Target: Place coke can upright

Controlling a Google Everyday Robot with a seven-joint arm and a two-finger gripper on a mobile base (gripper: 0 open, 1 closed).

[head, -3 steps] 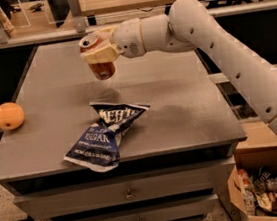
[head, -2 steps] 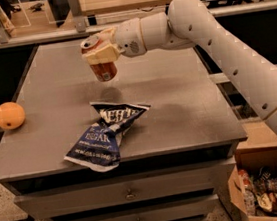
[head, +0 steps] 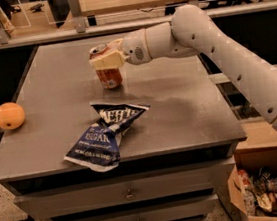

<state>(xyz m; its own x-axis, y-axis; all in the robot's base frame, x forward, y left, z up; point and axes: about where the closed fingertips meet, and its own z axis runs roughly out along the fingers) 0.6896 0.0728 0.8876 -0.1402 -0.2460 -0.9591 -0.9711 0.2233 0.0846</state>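
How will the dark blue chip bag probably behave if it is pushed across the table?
It looks crumpled and twisted, so the chip bag would likely flex and crinkle rather than slide stiffly. It lies flat, so it should not roll. It seems light; a gentle push may move it. The gripper, farther back, is opening around the coke can.

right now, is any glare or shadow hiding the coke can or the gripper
Camera view: warm, dim light, no hard glare on the coke can; the gripper, over the table's far middle, is opening around the can's upper part and covers it; a soft arm shadow falls on the table right of the can; faint sheen on the chip bag.
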